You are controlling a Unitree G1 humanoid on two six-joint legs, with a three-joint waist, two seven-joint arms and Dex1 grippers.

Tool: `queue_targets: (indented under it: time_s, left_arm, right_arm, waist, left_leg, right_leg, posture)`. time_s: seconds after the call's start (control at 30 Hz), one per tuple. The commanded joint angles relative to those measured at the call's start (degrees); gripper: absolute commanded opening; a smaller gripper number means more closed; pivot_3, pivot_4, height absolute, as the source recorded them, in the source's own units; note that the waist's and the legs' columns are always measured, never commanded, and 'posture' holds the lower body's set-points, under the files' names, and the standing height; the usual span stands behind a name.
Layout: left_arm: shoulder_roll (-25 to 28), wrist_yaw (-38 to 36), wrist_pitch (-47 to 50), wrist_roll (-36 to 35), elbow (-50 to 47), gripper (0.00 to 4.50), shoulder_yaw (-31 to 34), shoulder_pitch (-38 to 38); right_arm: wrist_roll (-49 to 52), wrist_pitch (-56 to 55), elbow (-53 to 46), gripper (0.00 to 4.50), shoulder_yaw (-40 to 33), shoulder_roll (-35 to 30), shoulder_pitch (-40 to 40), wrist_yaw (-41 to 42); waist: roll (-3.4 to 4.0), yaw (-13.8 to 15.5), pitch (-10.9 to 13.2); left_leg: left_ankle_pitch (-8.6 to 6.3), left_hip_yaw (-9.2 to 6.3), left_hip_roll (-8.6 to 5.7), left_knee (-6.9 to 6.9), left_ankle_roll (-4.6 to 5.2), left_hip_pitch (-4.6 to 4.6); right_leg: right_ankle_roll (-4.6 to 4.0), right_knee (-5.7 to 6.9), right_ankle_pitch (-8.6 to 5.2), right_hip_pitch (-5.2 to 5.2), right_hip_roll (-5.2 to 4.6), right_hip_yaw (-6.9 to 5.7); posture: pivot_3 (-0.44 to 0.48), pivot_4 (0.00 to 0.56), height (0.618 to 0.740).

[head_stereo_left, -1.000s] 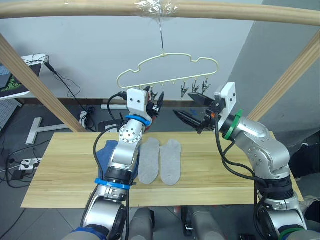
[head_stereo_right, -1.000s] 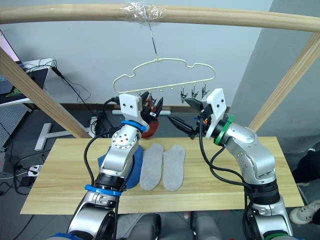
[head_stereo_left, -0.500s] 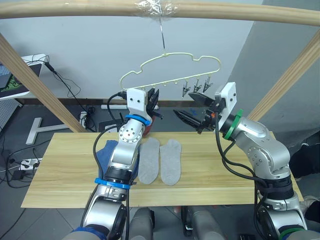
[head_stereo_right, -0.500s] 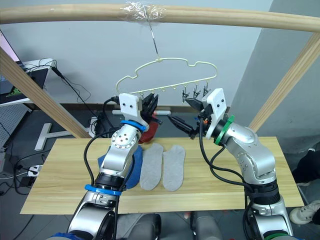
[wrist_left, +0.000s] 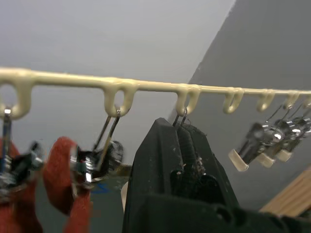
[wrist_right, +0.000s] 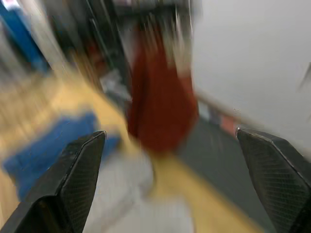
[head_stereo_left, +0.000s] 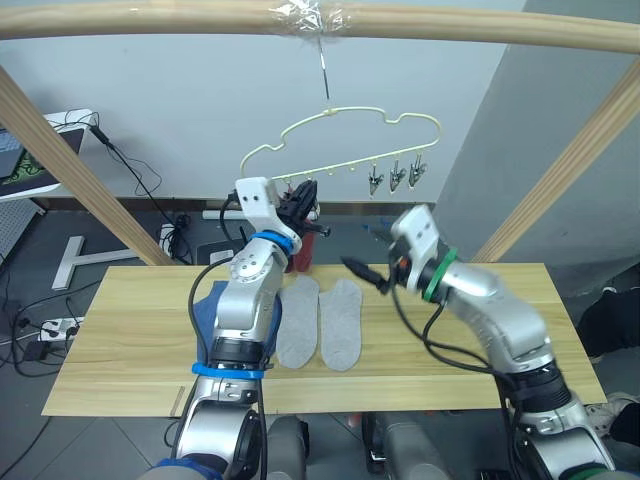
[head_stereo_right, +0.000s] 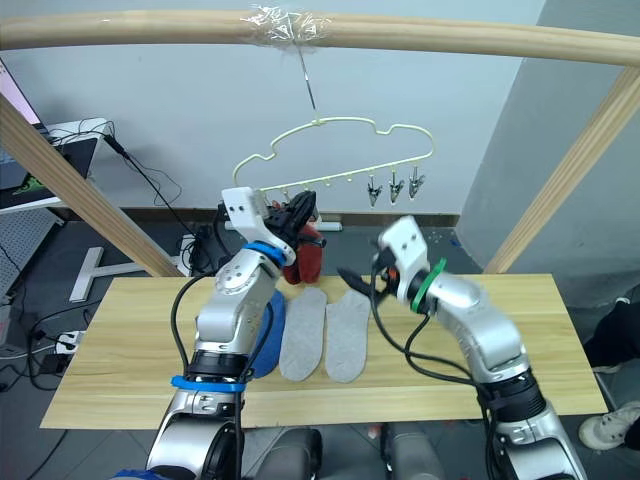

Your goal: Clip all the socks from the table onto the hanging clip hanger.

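Note:
The pale-yellow clip hanger (head_stereo_left: 340,130) hangs by its hook from the wooden pole. My left gripper (head_stereo_left: 305,195) is up at its row of clips, shut on the third clip, whose wire loop (wrist_left: 182,104) runs into the black fingers (wrist_left: 177,155). Rust-red socks (head_stereo_left: 300,252) hang from the clips beside it (wrist_left: 97,160). Two grey socks (head_stereo_left: 320,322) lie side by side on the table (head_stereo_left: 130,340), with a blue sock (head_stereo_left: 210,305) to their left. My right gripper (head_stereo_left: 368,252) stands open and empty, still well above the table, near the far end of the grey socks.
Three free clips (head_stereo_left: 396,178) hang at the hanger's right end. A thick wooden pole (head_stereo_left: 150,20) spans the top, and slanted wooden struts (head_stereo_left: 60,150) stand at both sides. Bare tabletop lies to the far left and right of the socks.
My left gripper has shut on the clip at the hanger. The right arm has swung down and to the left, from beside the hanger to a point still well above the table, near the far end of the grey socks.

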Motion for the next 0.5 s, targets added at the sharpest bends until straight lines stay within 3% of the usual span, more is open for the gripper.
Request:
queue_targets:
  time_s: [0.03, 0.5]
  left_arm:
    - [0.9, -1.4, 5.1, -3.5, -3.0, 0.02, 1.0, 1.5]
    - [3.2, -0.3, 7.9, -2.5, -9.5, 0.02, -0.7, 6.5]
  right_arm:
    - [-4.4, -5.4, 3.5, 4.5, 2.7, 1.9, -0.4, -0.6]
    - [-13.7, -17.4, 30.1, 4.5, 6.0, 13.0, -4.0, -2.2]
  waist:
    - [0.0, -0.1, 0.0]
    - [-0.03, 0.0, 0.0]
  left_leg:
    - [0.0, 0.03, 0.0, 0.02, 0.0, 0.03]
    - [0.03, 0.15, -0.02, 0.06, -0.03, 0.49]
  right_leg:
    - [0.02, 0.04, -0.01, 0.0, 0.0, 0.03]
    - [0.21, 0.62, -0.16, 0.07, 0.06, 0.16]
  posture:
    - [-0.019, 0.225, 0.74]
    - [0.046, 0.214, 0.74]
